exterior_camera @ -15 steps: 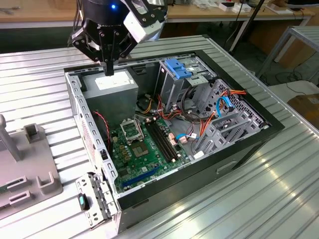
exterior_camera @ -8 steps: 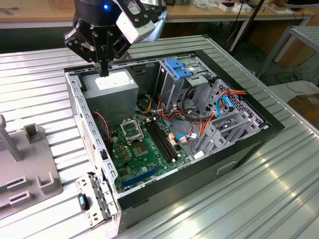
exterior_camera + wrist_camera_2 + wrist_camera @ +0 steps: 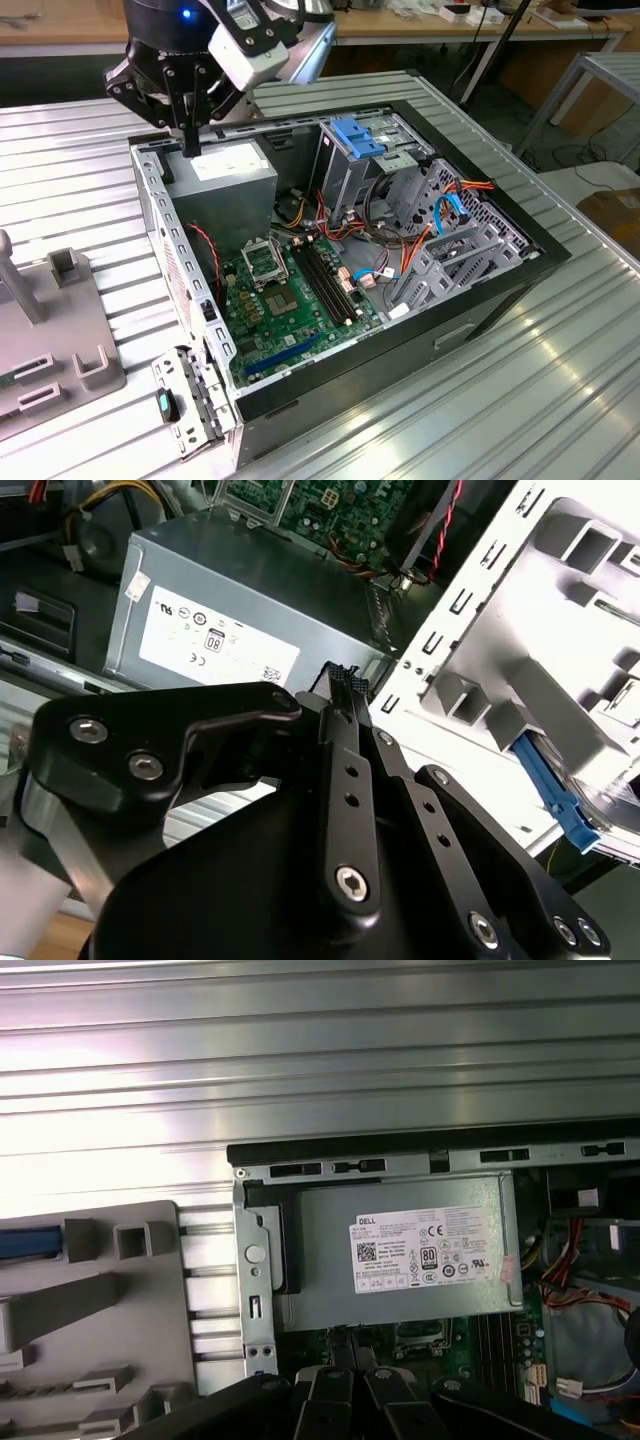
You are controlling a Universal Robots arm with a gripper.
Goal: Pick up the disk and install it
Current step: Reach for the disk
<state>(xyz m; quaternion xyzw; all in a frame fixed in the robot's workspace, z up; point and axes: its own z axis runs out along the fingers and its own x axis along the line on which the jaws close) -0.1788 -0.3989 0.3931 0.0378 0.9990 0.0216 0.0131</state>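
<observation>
Hovering over the power supply [image 3: 225, 170], at the corner of the open computer case [image 3: 500, 300], the gripper [image 3: 190, 140] has its fingers drawn narrow, nearly together, with nothing between them. In the second wrist view the dark fingertips [image 3: 342, 680] meet just above the supply's labelled top.

Just beyond that corner stands the case's perforated side wall [image 3: 165, 230], and past it, on the ribbed table [image 3: 560, 400], sits a grey fixture [image 3: 60, 340] toward the exterior view's left.

The disk [image 3: 560, 800] rests in that fixture, outside the case. Its blue rail shows in both wrist views, beside the grey blocks in the first wrist view [image 3: 25, 1243]. As far as I can judge, its long edge runs crosswise to the side wall.

So the disk lies from the gripper across the wall, while the drive cage [image 3: 355, 150] stands well apart on the opposite side.
</observation>
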